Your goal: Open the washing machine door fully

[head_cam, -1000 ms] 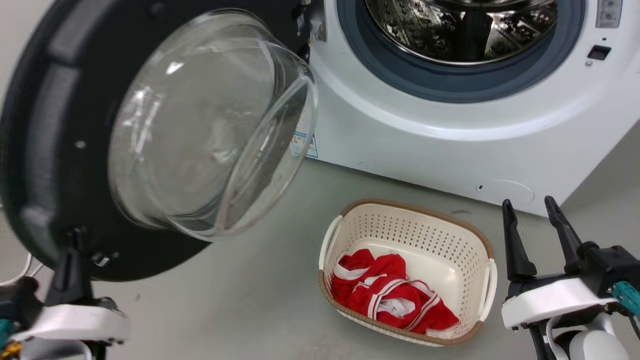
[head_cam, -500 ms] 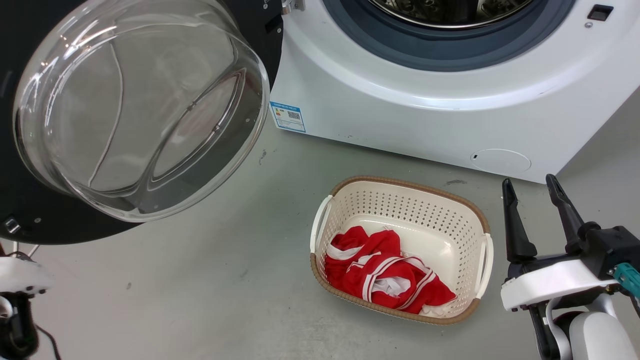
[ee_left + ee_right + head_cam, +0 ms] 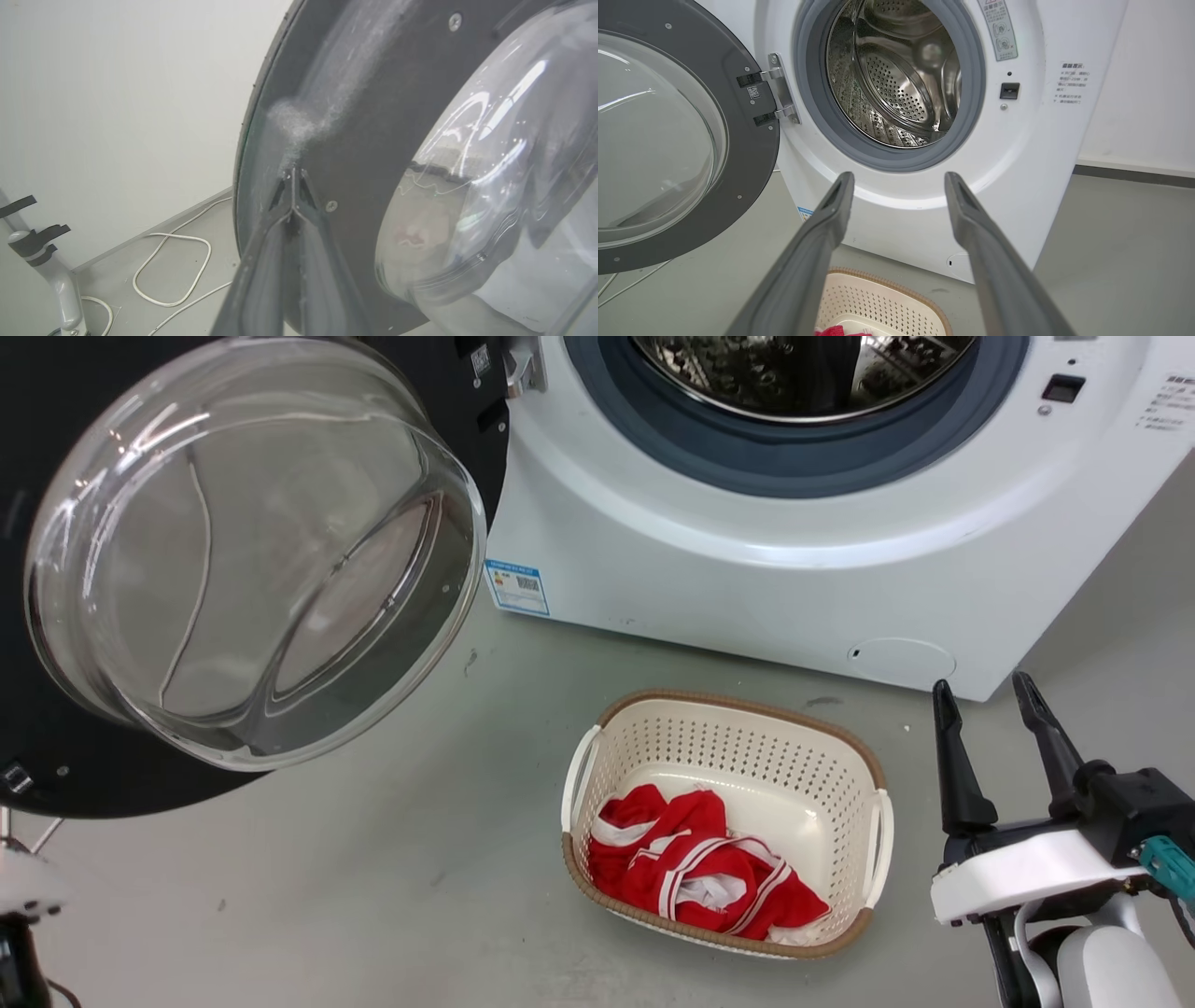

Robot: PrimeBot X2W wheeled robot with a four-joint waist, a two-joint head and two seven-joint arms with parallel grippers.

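At the upper left of the head view, the door (image 3: pixel 252 551) stands swung wide off the washing machine (image 3: pixel 747 579), with the drum exposed. On the door's inner face, the left gripper (image 3: pixel 293 186) has its 2 fingers pinched together on nothing. At the lower right, the right gripper (image 3: pixel 982 683) is spread and empty. The opening looks done, so the next move probably calls for the left gripper to open and back away.

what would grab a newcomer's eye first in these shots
The washing machine door, black with a bulging glass bowl, stands wide open at the head view's left, baring the steel drum of the washing machine. On the floor in front sits a cream basket holding a red garment. The right claw hangs open at lower right; the left claw is shut, pointing at the door's inner face.
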